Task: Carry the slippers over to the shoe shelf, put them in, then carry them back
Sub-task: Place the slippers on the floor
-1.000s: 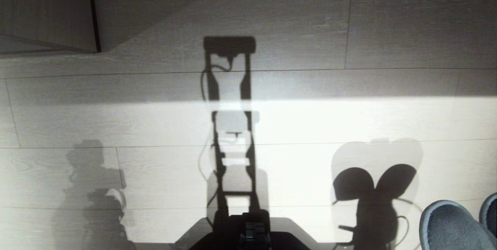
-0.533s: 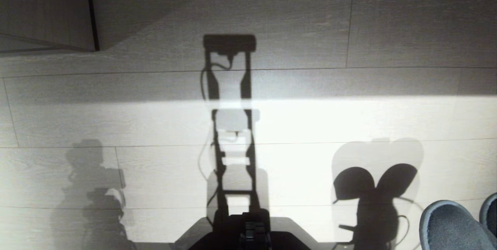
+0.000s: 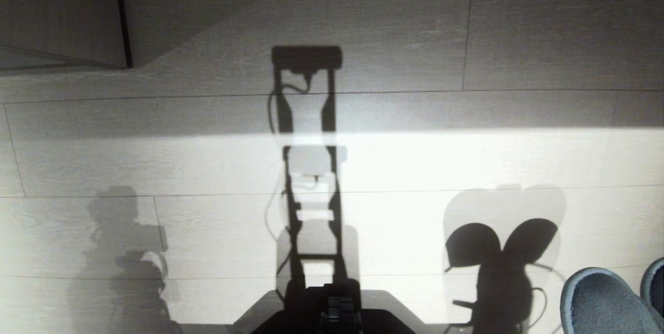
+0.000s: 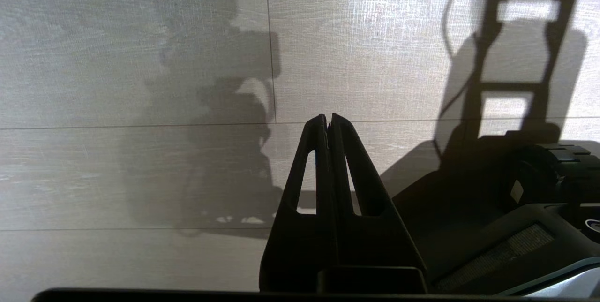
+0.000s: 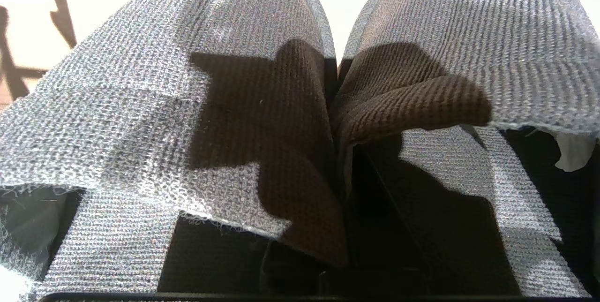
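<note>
Floor (image 3: 467, 33): pale wood-grain planks fill the frame; bright light band across the middle; robot shadow at centre.
Cabinet panel (image 3: 57, 12): upper left corner, dark edge beside it.
Slippers (image 5: 300, 86): lower right corner of the head view, both toes showing; pinched together at the inner edges.
Handling: judged light, soft, knit fabric that folds; grip both inner edges together.
Right gripper: fingers hidden under fabric, clamped on the slippers.
Left gripper (image 4: 328, 119): fingers together, empty, above floor.
Markings: none legible.
</note>
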Motion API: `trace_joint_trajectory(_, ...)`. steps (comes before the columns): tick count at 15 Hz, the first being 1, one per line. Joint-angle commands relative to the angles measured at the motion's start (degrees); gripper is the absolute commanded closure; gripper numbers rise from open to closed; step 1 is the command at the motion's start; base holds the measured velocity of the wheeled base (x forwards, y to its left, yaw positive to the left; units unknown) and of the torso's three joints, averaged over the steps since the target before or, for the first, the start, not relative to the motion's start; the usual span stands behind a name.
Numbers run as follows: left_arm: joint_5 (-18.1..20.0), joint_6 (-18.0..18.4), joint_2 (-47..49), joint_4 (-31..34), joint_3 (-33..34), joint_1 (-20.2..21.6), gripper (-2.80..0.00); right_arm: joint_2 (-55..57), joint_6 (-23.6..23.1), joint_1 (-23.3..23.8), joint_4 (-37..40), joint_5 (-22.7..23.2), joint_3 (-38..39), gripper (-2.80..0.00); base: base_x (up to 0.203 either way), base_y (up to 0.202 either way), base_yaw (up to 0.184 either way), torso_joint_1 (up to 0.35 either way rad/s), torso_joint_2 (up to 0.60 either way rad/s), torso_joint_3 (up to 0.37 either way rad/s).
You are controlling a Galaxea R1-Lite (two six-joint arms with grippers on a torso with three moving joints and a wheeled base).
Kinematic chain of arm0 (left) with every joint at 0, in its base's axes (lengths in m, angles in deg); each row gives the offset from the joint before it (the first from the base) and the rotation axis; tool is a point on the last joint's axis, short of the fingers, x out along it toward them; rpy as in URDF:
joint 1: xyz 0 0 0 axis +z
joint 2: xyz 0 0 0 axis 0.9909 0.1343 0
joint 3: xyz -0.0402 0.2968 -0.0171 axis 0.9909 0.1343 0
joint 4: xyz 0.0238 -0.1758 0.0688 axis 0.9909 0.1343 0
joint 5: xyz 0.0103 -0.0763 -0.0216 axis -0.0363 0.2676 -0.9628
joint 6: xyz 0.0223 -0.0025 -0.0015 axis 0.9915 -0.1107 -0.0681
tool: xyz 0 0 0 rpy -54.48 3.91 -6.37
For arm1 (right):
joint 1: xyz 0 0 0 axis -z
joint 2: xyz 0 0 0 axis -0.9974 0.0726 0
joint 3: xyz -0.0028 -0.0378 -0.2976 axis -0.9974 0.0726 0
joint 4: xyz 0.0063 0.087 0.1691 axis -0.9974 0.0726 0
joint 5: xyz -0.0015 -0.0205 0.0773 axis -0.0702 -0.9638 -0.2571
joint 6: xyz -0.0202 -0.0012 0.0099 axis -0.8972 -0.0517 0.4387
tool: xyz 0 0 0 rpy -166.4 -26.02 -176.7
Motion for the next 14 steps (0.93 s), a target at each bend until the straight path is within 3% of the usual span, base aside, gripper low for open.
trace_joint_trajectory(1, -0.01, -0.02, -0.07, -0.11, 0.0, 0.01, 0.0, -0.09, -0.02, -0.02, 0.0, 0.01, 0.09, 0.0, 0.0, 0.0, 0.0, 0.0, 0.0, 0.0)
trace_joint_trajectory(14, -0.03, -0.02, 0.01, -0.02, 0.0, 0.01, 0.0, 0.17, -0.46, 0.0, 0.05, 0.09, -0.74, 0.0, 0.0, 0.0, 0.0, 0.0, 0.0, 0.0)
